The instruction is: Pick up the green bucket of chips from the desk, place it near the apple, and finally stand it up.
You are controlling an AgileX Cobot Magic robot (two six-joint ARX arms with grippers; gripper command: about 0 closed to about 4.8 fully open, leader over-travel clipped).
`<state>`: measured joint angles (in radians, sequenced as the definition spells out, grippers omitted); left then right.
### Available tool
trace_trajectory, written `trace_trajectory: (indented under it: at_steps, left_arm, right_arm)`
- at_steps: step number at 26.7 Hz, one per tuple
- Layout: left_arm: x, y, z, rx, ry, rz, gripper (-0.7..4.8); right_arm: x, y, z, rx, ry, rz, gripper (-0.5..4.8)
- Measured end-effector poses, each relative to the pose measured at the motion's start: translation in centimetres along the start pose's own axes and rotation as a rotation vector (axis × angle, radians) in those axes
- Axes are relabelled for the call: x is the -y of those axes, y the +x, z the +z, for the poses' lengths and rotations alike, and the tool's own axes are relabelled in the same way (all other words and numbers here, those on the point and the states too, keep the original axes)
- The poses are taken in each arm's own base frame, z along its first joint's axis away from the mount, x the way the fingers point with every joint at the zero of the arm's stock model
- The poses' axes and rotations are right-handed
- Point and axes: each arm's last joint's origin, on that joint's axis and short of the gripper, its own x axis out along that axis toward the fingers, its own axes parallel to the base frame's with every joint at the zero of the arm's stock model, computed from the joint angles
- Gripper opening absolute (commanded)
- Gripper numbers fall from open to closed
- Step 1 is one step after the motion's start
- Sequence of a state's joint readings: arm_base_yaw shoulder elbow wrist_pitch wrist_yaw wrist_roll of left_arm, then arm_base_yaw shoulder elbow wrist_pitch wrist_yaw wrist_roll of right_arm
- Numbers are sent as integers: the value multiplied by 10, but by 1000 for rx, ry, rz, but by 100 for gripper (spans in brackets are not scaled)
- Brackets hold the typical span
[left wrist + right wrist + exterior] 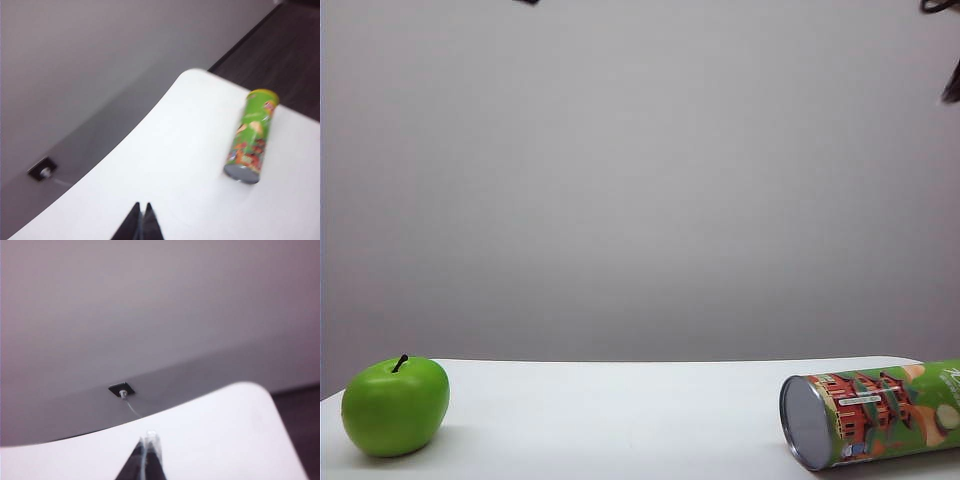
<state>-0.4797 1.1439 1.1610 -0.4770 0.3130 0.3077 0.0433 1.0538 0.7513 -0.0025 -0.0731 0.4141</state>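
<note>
The green bucket of chips [880, 415] lies on its side at the near right of the counter [620, 420], silver base toward the apple [396, 405], so it must be lifted, carried over and tipped upright. The apple sits well apart from the bucket, at the counter's opposite end, marking the goal spot. The left gripper [140, 220] hangs clenched and empty above bare counter, short of the bucket's base. The right gripper [148, 452], also clenched and empty, hovers over counter with neither object in its view.
</note>
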Motion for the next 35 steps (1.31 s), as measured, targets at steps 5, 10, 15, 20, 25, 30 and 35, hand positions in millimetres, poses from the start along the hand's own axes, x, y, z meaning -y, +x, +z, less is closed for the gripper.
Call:
trace_trajectory:
  at_steps: [5,10,15,20,25,30,35]
  left_arm:
    - [5,19,-2,-48,28,24,-5]
    - [7,23,0,-36,36,28,-5]
    - [5,25,1,-25,38,37,-5]
    - [5,25,1,-25,36,37,-5]
    - [5,25,1,-24,24,36,-5]
    - [5,25,1,-23,14,37,-5]
    - [5,25,1,-24,10,37,-5]
  right_arm:
    - [17,59,-25,-241,238,-195,8]
    - [29,76,-48,-446,504,-437,479]
    - [36,61,-66,-595,712,-664,479]
    - [35,68,-63,-529,780,-623,479]
    - [37,87,-64,-484,799,-560,479]
    - [46,97,-81,-570,825,-604,479]
    - [61,104,-86,-572,845,-642,479]
